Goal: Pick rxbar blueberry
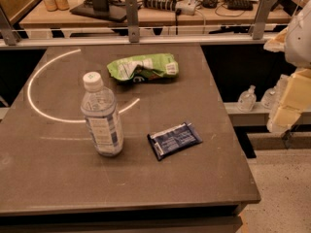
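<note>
Table (48, 178): bottle (101, 115) upright left of centre. Green bag (143, 68) lies farther back. Rxbar (175, 140) flat, near the bottle's right, not touching. Gripper (287, 108) at right edge, off the table, well apart; can't tell its state.

A water bottle (101, 118) stands on the dark table (194, 183). A green snack bag (143, 68) lies behind it, well apart.

the pale arm (300, 40) enters at the far right edge, its hand (287, 111) hanging below it.
</note>
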You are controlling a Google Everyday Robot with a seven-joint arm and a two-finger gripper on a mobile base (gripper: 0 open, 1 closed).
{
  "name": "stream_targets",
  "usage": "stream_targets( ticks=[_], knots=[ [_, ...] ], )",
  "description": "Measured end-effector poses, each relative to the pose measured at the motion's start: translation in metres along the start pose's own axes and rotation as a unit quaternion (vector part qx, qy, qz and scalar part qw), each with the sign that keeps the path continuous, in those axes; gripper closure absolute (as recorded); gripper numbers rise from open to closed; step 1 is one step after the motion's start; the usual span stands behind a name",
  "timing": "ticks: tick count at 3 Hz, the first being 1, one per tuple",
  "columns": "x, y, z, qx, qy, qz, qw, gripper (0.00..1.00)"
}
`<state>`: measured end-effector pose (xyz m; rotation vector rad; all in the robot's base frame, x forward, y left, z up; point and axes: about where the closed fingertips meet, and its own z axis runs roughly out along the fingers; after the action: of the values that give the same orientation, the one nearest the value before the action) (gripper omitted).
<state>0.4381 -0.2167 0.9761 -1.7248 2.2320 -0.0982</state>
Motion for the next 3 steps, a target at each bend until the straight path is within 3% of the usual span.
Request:
stream_targets(
  ticks=[1, 2, 3],
  knots=[
    [0.000, 0.000, 0.000, -0.001, -0.001, -0.002, 1.0000, 0.00],
    [-0.012, 0.008, 0.005, -0.020, -0.037, -0.056, 0.9976, 0.00],
    [-0.035, 0.032, 0.021, -0.065, -0.097, -0.137, 0.9837, 0.00]
  ],
)
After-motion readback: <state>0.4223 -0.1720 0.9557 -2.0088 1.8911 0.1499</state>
